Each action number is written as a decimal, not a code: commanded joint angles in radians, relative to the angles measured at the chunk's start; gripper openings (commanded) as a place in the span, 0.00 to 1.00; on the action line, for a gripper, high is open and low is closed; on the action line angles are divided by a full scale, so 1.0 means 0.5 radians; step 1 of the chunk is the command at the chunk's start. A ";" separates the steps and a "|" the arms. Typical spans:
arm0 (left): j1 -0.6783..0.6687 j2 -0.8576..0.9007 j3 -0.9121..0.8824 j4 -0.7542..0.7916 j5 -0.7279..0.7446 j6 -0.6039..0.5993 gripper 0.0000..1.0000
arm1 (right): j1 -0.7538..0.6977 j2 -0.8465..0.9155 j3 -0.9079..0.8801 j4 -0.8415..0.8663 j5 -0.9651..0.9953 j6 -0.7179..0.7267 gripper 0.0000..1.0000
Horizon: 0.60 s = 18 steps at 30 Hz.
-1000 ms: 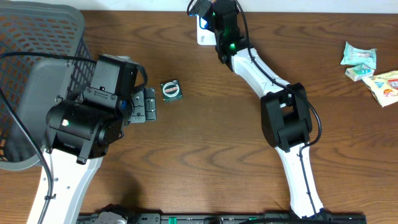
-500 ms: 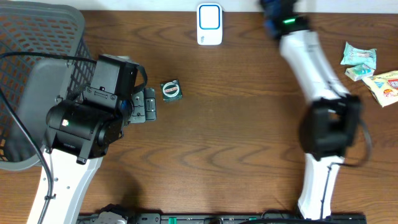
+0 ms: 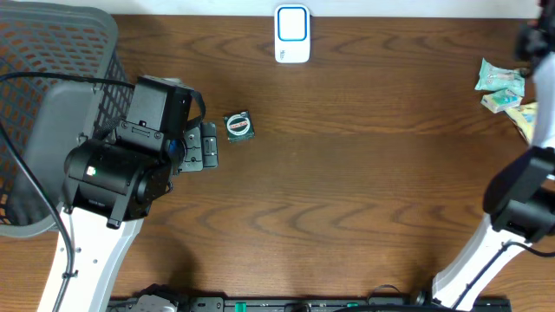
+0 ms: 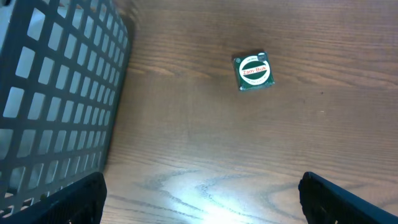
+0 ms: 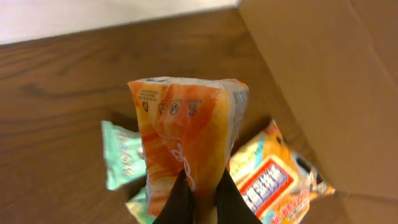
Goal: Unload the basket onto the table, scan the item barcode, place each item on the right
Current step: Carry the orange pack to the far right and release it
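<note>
Right claw [image 5: 200, 198], apparently with its orange packet [image 5: 189, 130], swung from scanner [image 3: 292, 34] to snacks [image 3: 501, 87].

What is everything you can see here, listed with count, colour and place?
basket: one, dark grey, far left
scanner: one, white and blue, far edge, centre
tin: one, green, left of centre
teal packets: two, teal, right end
yellow packet: one, orange-yellow, beside teal packets
orange packet: one, orange, in right gripper
box: one, brown cardboard, beside the packets
table: one, brown wood
left gripper: one, black, open, empty
right gripper: one, black, shut on orange packet
</note>
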 commanded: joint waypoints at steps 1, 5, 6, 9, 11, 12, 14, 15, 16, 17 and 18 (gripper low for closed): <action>0.010 0.009 0.016 -0.006 -0.034 0.019 0.98 | -0.084 0.071 0.002 -0.049 -0.192 0.256 0.02; 0.010 0.009 0.016 -0.006 -0.034 0.019 0.98 | -0.169 0.138 0.002 -0.091 -0.193 0.304 0.02; 0.010 0.009 0.016 -0.006 -0.034 0.019 0.98 | -0.179 0.150 0.002 -0.092 -0.194 0.306 0.02; 0.010 0.009 0.016 -0.006 -0.034 0.018 0.98 | -0.196 0.211 0.002 -0.095 -0.193 0.311 0.03; 0.010 0.009 0.016 -0.006 -0.034 0.018 0.98 | -0.199 0.244 0.002 -0.095 -0.193 0.311 0.11; 0.010 0.009 0.016 -0.006 -0.034 0.018 0.98 | -0.198 0.261 0.002 -0.096 -0.193 0.311 0.11; 0.010 0.009 0.016 -0.006 -0.034 0.018 0.98 | -0.198 0.289 0.002 -0.096 -0.193 0.311 0.10; 0.010 0.009 0.016 -0.006 -0.034 0.018 0.98 | -0.197 0.298 0.002 -0.096 -0.193 0.311 0.09; 0.010 0.009 0.016 -0.006 -0.034 0.018 0.98 | -0.197 0.304 0.002 -0.098 -0.193 0.311 0.07; 0.010 0.009 0.016 -0.006 -0.034 0.018 0.98 | -0.197 0.307 0.002 -0.101 -0.192 0.311 0.06; 0.010 0.009 0.016 -0.006 -0.034 0.018 0.98 | -0.197 0.307 0.002 -0.103 -0.192 0.311 0.06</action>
